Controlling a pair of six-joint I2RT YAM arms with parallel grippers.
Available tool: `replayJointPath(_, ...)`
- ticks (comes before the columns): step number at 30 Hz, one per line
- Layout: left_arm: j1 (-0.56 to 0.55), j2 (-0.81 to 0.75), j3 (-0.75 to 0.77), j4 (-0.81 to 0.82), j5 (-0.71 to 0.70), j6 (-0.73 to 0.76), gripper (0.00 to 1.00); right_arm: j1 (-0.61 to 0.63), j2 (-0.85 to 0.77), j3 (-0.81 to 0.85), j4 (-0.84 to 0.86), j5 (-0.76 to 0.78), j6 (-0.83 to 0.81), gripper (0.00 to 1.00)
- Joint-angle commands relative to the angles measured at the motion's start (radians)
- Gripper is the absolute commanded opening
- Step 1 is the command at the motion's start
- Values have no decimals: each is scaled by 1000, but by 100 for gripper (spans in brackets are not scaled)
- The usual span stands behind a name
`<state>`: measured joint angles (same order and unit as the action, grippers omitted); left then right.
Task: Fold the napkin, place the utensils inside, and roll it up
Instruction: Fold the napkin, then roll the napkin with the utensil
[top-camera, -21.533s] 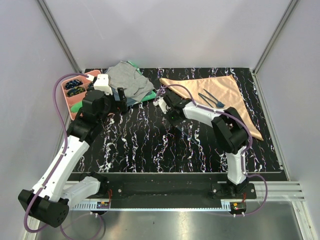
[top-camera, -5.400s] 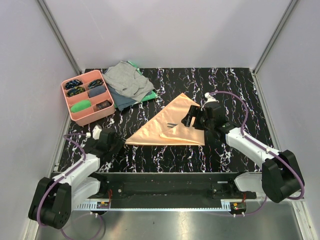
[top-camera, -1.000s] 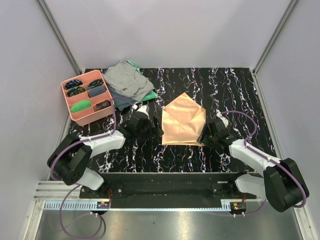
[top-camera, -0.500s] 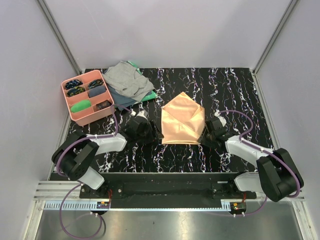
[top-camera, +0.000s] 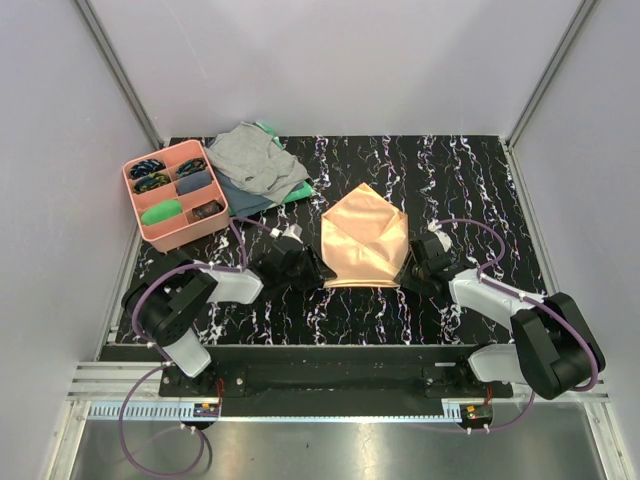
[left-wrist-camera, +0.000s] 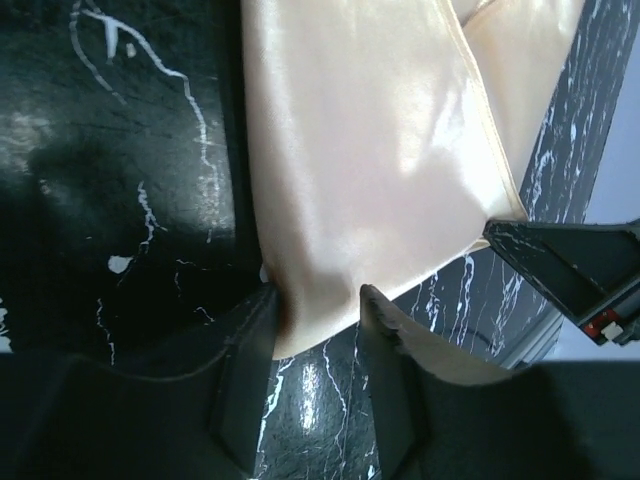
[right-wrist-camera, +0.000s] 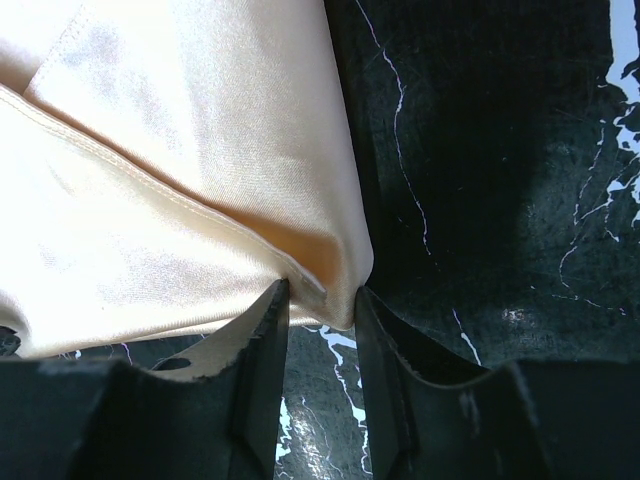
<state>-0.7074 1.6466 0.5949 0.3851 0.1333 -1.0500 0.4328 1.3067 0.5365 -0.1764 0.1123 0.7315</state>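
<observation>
1. The left gripper (left-wrist-camera: 315, 310) sits low on the table (top-camera: 450, 170). Its two fingers (left-wrist-camera: 245, 365) are a small way apart. The near left corner of the napkin (left-wrist-camera: 370, 150) lies in the gap between them and touches both.
2. The right gripper (right-wrist-camera: 318, 300) is low on the table too. Its fingers (right-wrist-camera: 262, 350) are also a small way apart. The near right corner of the napkin (right-wrist-camera: 150, 150) sits in that gap.
3. I cannot tell if either gripper is squeezing the cloth hard.
4. From above, the left gripper (top-camera: 312, 268) and the right gripper (top-camera: 412, 275) point in at each other. The napkin (top-camera: 365, 240) lies between them.
5. The napkin is folded into a small shiny peach shape. Its straight edge runs from one gripper to the other. Its pointed end is farther away, past both grippers.
6. The black table with white streaks shows just beside each set of fingers.
7. Far behind the left gripper is a pink tray (top-camera: 133, 205) with small things in its boxes.
8. Next to the tray, also far back, a grey cloth (top-camera: 250, 160) lies on top of a green cloth (top-camera: 298, 192).
</observation>
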Motion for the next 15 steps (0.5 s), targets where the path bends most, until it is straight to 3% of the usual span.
replayJointPath(1,-17,36,-21,-69,-53,-19,39,-2,28,6,-25,-6,5,41)
replayJointPath(7,-21,70,8,-104,-75,-1,25,-3,32,22,-25,-22,2,42)
replayJointPath(11,-21,81,32,-147,-70,40,2,-3,8,40,-26,-54,-35,48)
replayJointPath(15,-18,55,65,-205,-61,90,0,3,-87,48,-23,-100,-99,57)
